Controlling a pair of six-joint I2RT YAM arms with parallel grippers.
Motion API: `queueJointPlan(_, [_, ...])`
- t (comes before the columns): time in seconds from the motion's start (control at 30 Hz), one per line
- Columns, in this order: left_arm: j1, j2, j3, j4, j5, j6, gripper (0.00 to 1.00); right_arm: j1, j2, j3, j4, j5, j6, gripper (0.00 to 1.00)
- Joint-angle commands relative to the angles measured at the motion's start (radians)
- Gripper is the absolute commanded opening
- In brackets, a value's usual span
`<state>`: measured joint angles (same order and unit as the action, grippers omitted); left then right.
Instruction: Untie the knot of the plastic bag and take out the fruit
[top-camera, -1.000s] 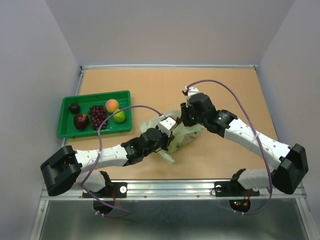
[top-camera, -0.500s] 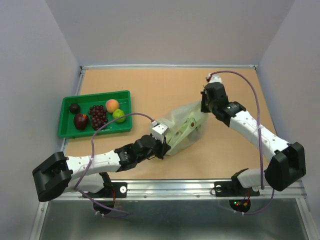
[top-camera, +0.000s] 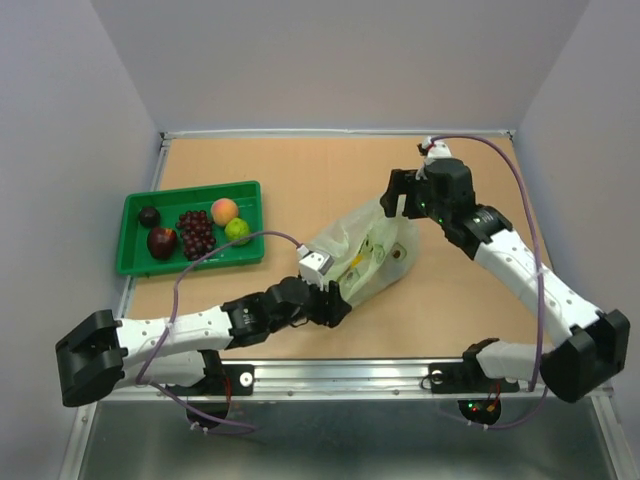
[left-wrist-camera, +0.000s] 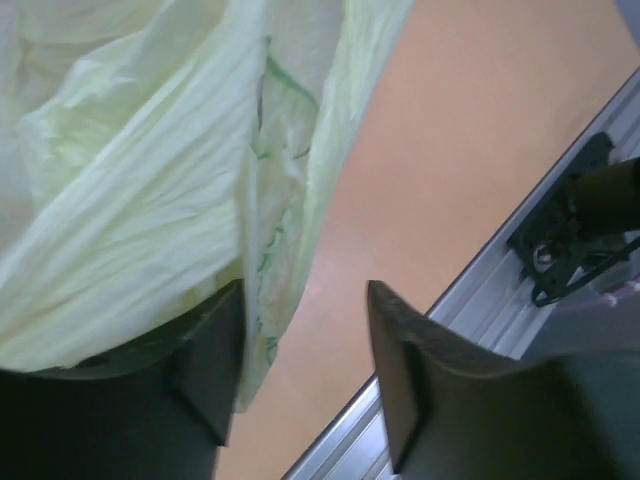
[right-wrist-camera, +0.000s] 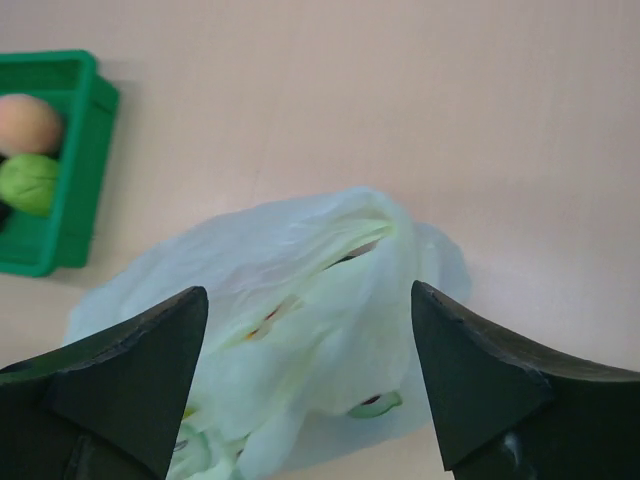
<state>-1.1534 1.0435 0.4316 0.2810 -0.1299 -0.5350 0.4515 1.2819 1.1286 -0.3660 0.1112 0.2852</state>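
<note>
L claw (left-wrist-camera: 305, 300): jaws wide apart, gripping nothing. Film of the plastic bag (top-camera: 362, 248) drapes over one finger, its edge hanging in the gap. R claw (right-wrist-camera: 308, 292): jaws spread wide, empty, hovering over the bag's far end, w/ the bag directly below btwn its fingers. No tied knot in view; the mouth looks slack. Some fruit (top-camera: 238, 231) sits in a green tray (top-camera: 190, 262), well off to L claw's left. Risk: w/ neither claw pinching the film, the thin bag may slide away as one closes. A blind grab could pin the contents inside or tip them out.
</note>
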Motion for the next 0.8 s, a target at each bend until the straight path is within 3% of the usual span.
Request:
queueJointPlan(0.0, [-0.012, -0.043, 0.116, 0.018, -0.054, 0.001, 0.68, 0.052, -0.144, -0.027, 0.036, -0.090, 0.020, 0.90])
queueJointPlan(0.33, [-0.012, -0.057, 0.086, -0.008, -0.319, -0.140, 0.68, 0.099, -0.150, -0.254, 0.039, -0.070, 0.143, 0.88])
queueJointPlan(0.47, [-0.012, -0.047, 0.032, -0.051, -0.456, -0.313, 0.67, 0.099, -0.191, -0.369, 0.044, 0.065, 0.178, 0.68])
queueJointPlan(0.5, [-0.011, -0.042, 0.021, -0.068, -0.521, -0.401, 0.65, 0.099, -0.228, -0.413, 0.044, 0.094, 0.189, 0.47])
queueJointPlan(0.57, [-0.002, -0.020, -0.007, -0.115, -0.594, -0.520, 0.61, 0.099, -0.265, -0.466, 0.039, 0.166, 0.201, 0.18])
queueJointPlan(0.6, [-0.002, -0.010, -0.013, -0.132, -0.625, -0.520, 0.60, 0.099, -0.280, -0.466, 0.039, 0.182, 0.209, 0.18])
queueJointPlan(0.63, [0.030, 0.013, -0.020, -0.161, -0.648, -0.580, 0.60, 0.099, -0.297, -0.493, 0.033, 0.197, 0.229, 0.06])
queueJointPlan(0.67, [0.050, 0.024, -0.021, -0.170, -0.646, -0.592, 0.59, 0.099, -0.299, -0.506, 0.032, 0.199, 0.239, 0.03])
queueJointPlan(0.77, [0.148, 0.038, -0.013, -0.177, -0.620, -0.591, 0.58, 0.099, -0.291, -0.555, 0.027, 0.200, 0.291, 0.01])
